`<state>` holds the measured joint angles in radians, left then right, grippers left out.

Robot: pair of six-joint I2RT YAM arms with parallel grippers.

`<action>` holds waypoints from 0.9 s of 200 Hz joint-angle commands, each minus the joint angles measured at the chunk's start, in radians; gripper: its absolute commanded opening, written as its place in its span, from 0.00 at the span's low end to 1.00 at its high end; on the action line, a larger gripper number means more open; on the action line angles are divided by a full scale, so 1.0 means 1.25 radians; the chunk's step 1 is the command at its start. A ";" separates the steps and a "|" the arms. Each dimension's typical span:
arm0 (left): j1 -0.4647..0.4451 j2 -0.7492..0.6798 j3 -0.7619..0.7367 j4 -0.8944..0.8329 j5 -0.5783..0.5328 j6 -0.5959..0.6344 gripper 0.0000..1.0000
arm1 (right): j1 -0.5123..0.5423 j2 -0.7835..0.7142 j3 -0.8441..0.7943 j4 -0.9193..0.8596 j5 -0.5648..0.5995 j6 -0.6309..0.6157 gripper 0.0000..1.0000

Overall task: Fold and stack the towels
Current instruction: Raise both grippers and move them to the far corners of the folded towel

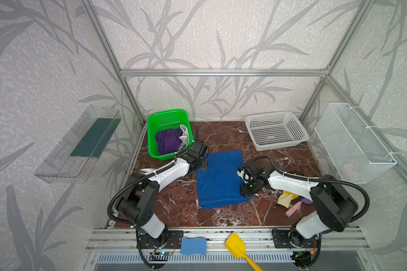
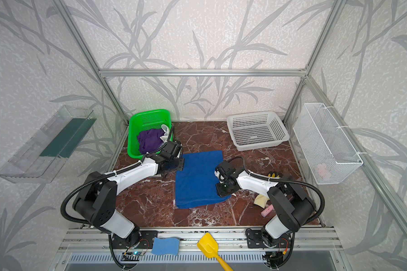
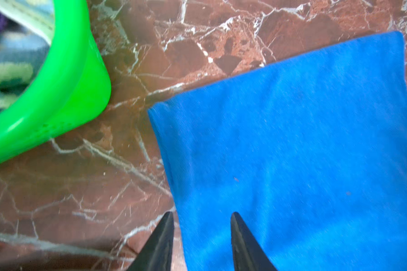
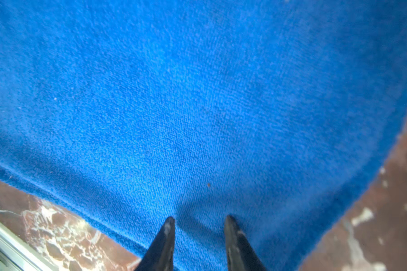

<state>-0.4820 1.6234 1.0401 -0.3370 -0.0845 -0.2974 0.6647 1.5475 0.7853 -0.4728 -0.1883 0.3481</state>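
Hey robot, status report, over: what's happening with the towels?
Left claw, right claw open at blue towel, lying flat on table. Purple towel waiting in green basket. Nothing blocking.

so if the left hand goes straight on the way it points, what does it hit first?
Most likely the blue towel. The left hand is open and straddles the towel's side edge, one finger over cloth, the other over bare table. How high it sits above them is unclear.

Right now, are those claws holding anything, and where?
Nothing is held. The left gripper and right gripper both stand open above the blue towel, which lies on the table.
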 commanded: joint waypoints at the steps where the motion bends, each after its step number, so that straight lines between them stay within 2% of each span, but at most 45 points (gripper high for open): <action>1: 0.014 0.032 0.050 -0.025 0.013 0.035 0.41 | -0.005 0.001 -0.037 -0.158 0.058 0.028 0.37; 16: 0.025 0.058 0.077 -0.029 0.018 0.048 0.41 | -0.005 -0.019 -0.008 -0.147 0.063 -0.003 0.37; 52: 0.053 0.124 0.165 -0.080 0.043 0.070 0.41 | -0.011 -0.033 0.140 -0.099 0.074 -0.147 0.39; 68: 0.056 0.151 0.201 -0.106 0.046 0.085 0.41 | -0.027 -0.008 0.220 -0.084 0.082 -0.206 0.41; 114: 0.075 0.221 0.259 -0.144 0.053 0.088 0.41 | -0.128 0.119 0.424 -0.092 0.021 -0.386 0.42; 147: 0.081 0.262 0.281 -0.141 0.080 0.086 0.41 | -0.166 0.158 0.408 0.043 -0.052 -0.599 0.42; 180: 0.085 0.304 0.311 -0.161 0.071 0.081 0.40 | -0.199 0.195 0.421 0.127 -0.105 -0.693 0.42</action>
<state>-0.3828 1.9720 1.3842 -0.4946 0.0025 -0.2008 0.4393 1.7565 1.2873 -0.4263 -0.2264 -0.3538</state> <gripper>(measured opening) 0.401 0.423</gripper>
